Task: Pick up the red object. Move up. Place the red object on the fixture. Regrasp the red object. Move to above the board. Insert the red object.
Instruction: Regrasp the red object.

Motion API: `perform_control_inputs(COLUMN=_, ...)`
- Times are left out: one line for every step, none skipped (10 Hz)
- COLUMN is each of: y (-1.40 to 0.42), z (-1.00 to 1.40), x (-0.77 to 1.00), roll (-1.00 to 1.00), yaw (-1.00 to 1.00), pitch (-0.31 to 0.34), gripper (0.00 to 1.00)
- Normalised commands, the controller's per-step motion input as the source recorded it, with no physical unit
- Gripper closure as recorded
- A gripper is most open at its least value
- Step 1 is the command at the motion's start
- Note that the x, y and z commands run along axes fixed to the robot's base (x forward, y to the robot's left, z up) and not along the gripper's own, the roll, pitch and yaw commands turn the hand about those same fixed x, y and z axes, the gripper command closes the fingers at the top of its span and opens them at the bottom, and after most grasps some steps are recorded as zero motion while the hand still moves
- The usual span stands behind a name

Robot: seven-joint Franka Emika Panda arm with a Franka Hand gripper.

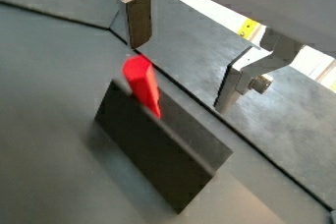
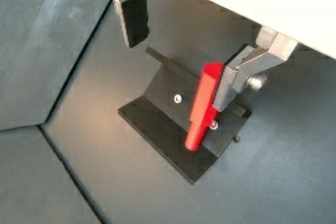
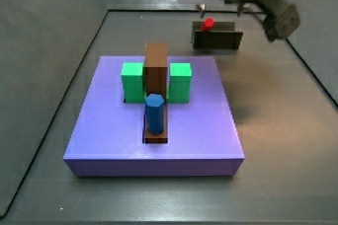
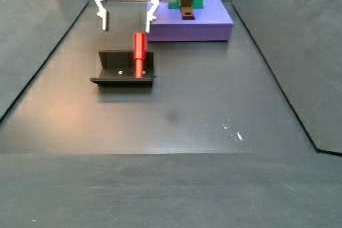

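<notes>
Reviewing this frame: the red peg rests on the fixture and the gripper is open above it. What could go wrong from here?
1. The red object leans tilted on the fixture, held by nothing. With the open gripper just above, a finger could clip its top on descent and tip it off.
2. A grasp closed on a tilted peg may hold it crooked, which could jam insertion at the board.

One red peg [image 4: 139, 55], on one dark fixture [image 4: 120, 77]. One purple board [image 3: 158, 120]: two green blocks [image 3: 133, 81], one brown block [image 3: 156, 64], one blue peg [image 3: 154, 112]. One tool [image 4: 124, 15], fingers apart, above fixture, upper left.
</notes>
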Motion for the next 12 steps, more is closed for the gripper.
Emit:
perform_control_inputs(y=0.00, z=-0.02, x=-0.38, roll=0.17, yaw=-0.03, pitch=-0.174, gripper=0.00)
perform_control_inputs(y=0.00, z=0.00, x=-0.33, roll=0.09, yaw=0.00, pitch=-0.217, gripper=0.00)
perform_control_inputs(y=0.00, z=-0.07, x=-0.26, roll=0.13, yaw=0.00, pitch=-0.200, gripper=0.00)
perform_control_inputs(y=0.00, z=-0.12, x=-0.25, roll=0.19, yaw=0.00, pitch=-0.180, gripper=0.00)
perform_control_inputs(y=0.00, z=-0.13, x=-0.21, roll=0.23, yaw=0.00, pitch=-0.169, gripper=0.00)
perform_control_inputs(y=0.02, z=-0.15, x=-0.18, roll=0.29, yaw=0.00, pitch=-0.117, gripper=0.00)
perform_control_inputs(y=0.03, z=-0.23, x=-0.19, roll=0.41, yaw=0.00, pitch=0.000, gripper=0.00)
perform_control_inputs(y=0.03, z=-0.22, x=-0.17, roll=0.30, yaw=0.00, pitch=0.000, gripper=0.00)
perform_control_inputs(y=0.03, z=-0.19, x=-0.16, roll=0.22, yaw=0.00, pitch=0.000, gripper=0.00)
perform_control_inputs(y=0.03, z=-0.21, x=-0.13, roll=0.21, yaw=0.00, pitch=0.000, gripper=0.00)
perform_control_inputs(y=0.00, z=-0.18, x=-0.05, roll=0.17, yaw=0.00, pitch=0.000, gripper=0.00)
perform_control_inputs(y=0.00, z=-0.07, x=0.13, roll=0.09, yaw=0.00, pitch=0.000, gripper=0.00)
